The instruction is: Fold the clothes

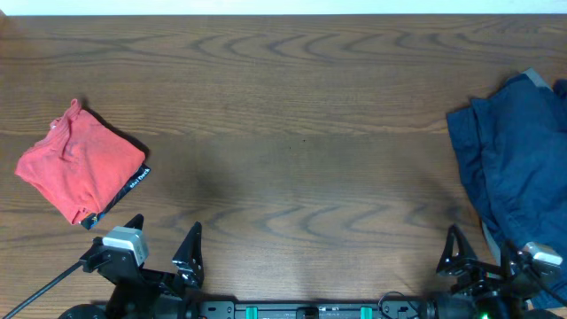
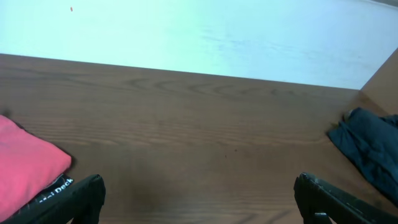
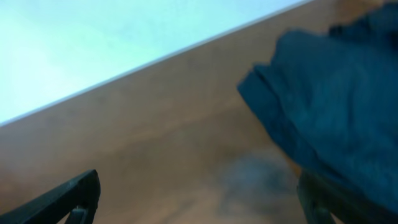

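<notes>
Left gripper (image 2: 199, 206) and right gripper (image 3: 199, 205) wait empty, fingers apart. Crumpled blue garment (image 1: 518, 159), just beside the right gripper, could snag and bunch.

One folded red garment (image 1: 81, 161), one blue clothing heap (image 1: 518, 159), one wooden table (image 1: 292, 106)

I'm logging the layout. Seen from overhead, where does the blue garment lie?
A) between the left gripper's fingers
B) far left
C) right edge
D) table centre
C: the blue garment lies rumpled at the right edge of the table, while the red garment sits at the left.
</notes>
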{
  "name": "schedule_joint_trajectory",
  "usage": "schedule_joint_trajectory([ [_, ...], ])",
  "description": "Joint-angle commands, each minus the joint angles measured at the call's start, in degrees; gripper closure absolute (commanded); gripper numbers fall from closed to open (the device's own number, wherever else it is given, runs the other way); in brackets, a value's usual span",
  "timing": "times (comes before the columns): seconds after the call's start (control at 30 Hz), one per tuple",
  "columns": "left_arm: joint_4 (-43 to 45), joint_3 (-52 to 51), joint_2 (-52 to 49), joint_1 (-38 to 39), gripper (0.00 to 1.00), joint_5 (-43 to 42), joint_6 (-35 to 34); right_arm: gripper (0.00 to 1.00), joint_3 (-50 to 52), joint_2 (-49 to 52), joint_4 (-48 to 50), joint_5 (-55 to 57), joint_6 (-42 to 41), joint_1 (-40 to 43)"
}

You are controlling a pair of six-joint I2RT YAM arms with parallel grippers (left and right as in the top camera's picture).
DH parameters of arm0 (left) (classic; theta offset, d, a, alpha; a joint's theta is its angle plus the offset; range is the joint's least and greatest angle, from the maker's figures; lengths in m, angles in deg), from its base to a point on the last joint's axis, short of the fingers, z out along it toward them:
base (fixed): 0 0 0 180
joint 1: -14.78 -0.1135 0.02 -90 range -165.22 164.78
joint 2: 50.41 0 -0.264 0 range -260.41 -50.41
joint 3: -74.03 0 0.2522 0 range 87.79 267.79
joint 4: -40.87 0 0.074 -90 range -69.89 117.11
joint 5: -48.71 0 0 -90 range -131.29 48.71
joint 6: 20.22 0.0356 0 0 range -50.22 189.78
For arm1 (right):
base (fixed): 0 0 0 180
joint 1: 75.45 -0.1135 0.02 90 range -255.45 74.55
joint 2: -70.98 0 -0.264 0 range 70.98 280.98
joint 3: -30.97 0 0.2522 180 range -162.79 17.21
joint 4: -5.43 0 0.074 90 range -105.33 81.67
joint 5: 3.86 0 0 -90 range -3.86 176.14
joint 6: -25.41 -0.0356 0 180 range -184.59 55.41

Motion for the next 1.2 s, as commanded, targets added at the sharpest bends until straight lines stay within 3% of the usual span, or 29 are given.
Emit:
schedule_joint_trajectory([
  [0.0, 0.1, -0.5, 0.2, 0.2, 0.02, 0.7, -0.5, 0.01, 0.3, 0.2, -3.4, 0.7, -0.7, -0.4],
  [0.53, 0.1, -0.5, 0.2, 0.2, 0.02, 0.7, -0.5, 0.01, 1.4, 0.1, -3.4, 1.3, 0.5, -0.4],
  [0.63, 0.1, -0.5, 0.2, 0.2, 0.02, 0.7, -0.5, 0.01, 5.1, -0.2, 2.8, -0.2, 8.0, -0.4],
  [0.8, 0.1, -0.5, 0.2, 0.2, 0.02, 0.7, -0.5, 0.01, 15.9, -0.4, 21.1, -6.6, 19.8, -0.4],
  [1.0, 0.1, -0.5, 0.2, 0.2, 0.02, 0.7, -0.5, 0.01, 29.3, -0.4, 43.5, -10.7, 21.0, -0.5],
  [1.17, 0.1, -0.5, 0.2, 0.2, 0.02, 0.7, -0.5, 0.01, 38.4, -0.4, 56.2, -12.4, 21.0, -0.4],
])
